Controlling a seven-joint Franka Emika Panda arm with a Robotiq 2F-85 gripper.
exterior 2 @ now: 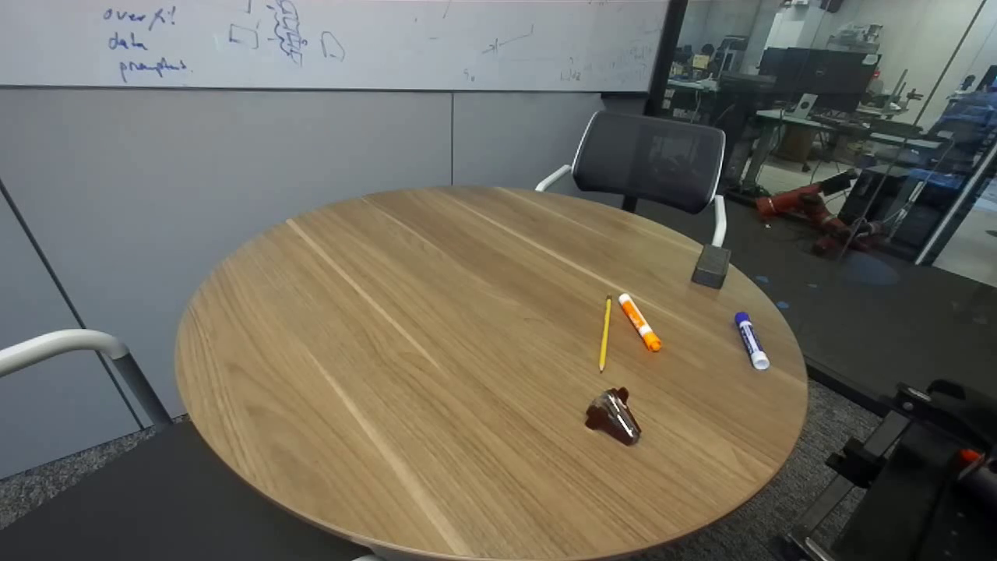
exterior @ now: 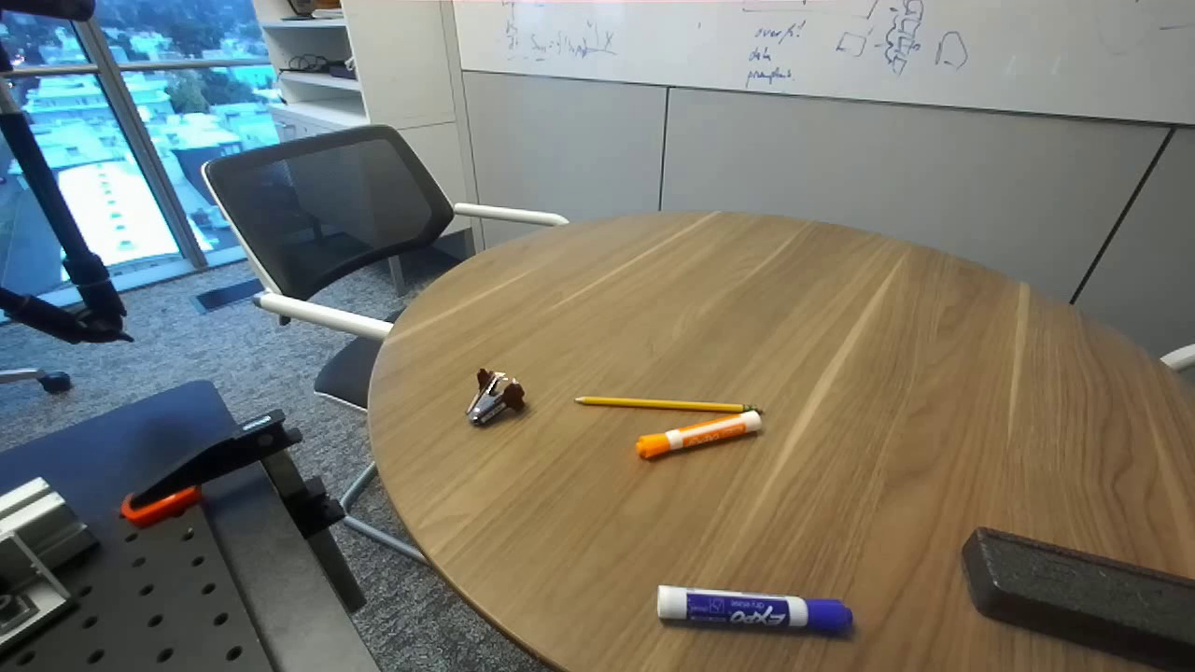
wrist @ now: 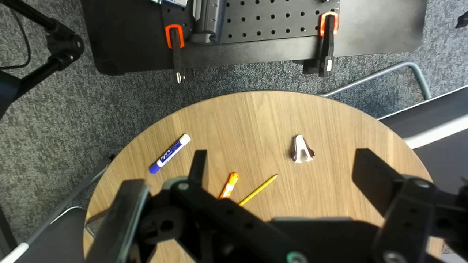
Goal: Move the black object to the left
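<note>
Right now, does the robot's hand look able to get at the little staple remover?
Probably yes: in the wrist view, the hand is open, and nothing covers the staple remover; the pencil lies apart from it. How far down the hand must travel is hard to tell.

In an exterior view, the round wood-grain tabletop (exterior: 653, 317) carried a staple remover (exterior: 495, 399), dark brown with silvery metal, near the rim by a mesh-backed chair (exterior: 327, 201). A yellow pencil (exterior: 667, 404) lay to its right in frame, tip toward it. An orange marker (exterior: 700, 435) lay just beside the pencil; contact at the white end was unclear. A blue Expo marker (exterior: 756, 610) lay well apart; a dark rectangular block (exterior: 1074, 590) was cut off at frame right.
</note>
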